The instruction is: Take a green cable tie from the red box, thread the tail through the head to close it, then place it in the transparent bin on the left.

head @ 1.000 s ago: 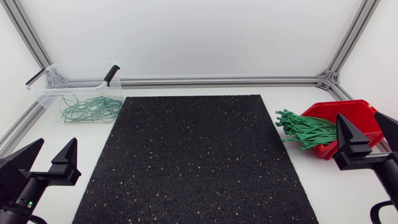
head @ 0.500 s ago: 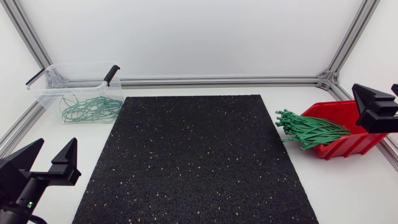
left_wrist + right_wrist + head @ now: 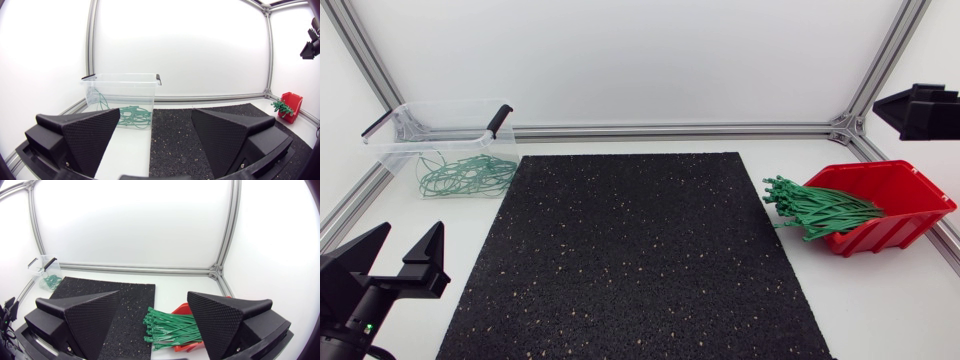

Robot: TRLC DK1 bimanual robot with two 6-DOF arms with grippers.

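Observation:
A bundle of green cable ties (image 3: 817,211) lies in the red box (image 3: 900,178) at the table's right, their heads sticking out over its open front. The transparent bin (image 3: 395,150) at the far left holds several closed green ties (image 3: 467,174). My right gripper (image 3: 918,108) hangs high above the box, at the view's right edge. In the right wrist view this gripper (image 3: 154,302) is open, with the ties (image 3: 171,326) and the red box (image 3: 181,311) far below it. My left gripper (image 3: 405,242) stands open and empty at the front left, pointing toward the bin (image 3: 122,85).
A black speckled mat (image 3: 635,250) covers the middle of the table, between the bin and the box. Aluminium frame rails (image 3: 670,130) run along the back edge and the corners.
My right gripper has risen from in front of the red box to high above it at the right edge. The left arm has not moved.

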